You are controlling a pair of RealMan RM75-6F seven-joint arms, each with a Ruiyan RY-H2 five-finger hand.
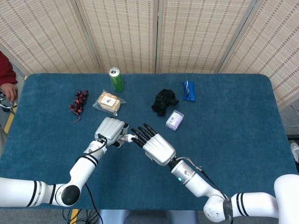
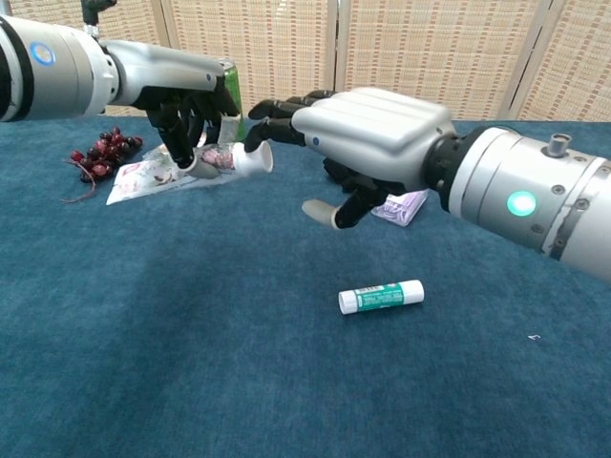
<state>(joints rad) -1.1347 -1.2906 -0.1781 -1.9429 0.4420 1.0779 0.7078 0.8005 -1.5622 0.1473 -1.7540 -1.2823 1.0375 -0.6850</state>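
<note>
Nearest the chest camera, a green-and-white glue stick [image 2: 381, 297] lies on its side on the blue table [image 2: 191, 382], well below and apart from both hands.

Above it the right hand [image 2: 368, 129] hovers over the cloth with its dark fingers [image 2: 277, 110] stretched out toward the left and the thumb hanging loose beneath; nothing sits in its palm. Its fingertips meet the open end of a small white cap [image 2: 252, 157], though from this angle it is hard to say whether they actually touch it or stop just short.

The tube that the cap is on is pinched in the left hand [image 2: 186, 119], whose fingers curl down around it, holding it clear of the table between the two hands. In the head view the same left hand [image 1: 110, 130] and right hand [image 1: 156, 147] face each other near the middle of the table, with the cap [image 1: 127, 138] a white speck between them.

Just behind the left hand lies a clear packet of bread [image 1: 108, 102], and further left a bunch of dark grapes [image 1: 79, 102]. Behind the right hand sit a small purple box [image 1: 174, 120] and a black strap [image 1: 164, 101]. Farthest back stand a green can [image 1: 116, 79] and a blue wrapper [image 1: 188, 90].
</note>
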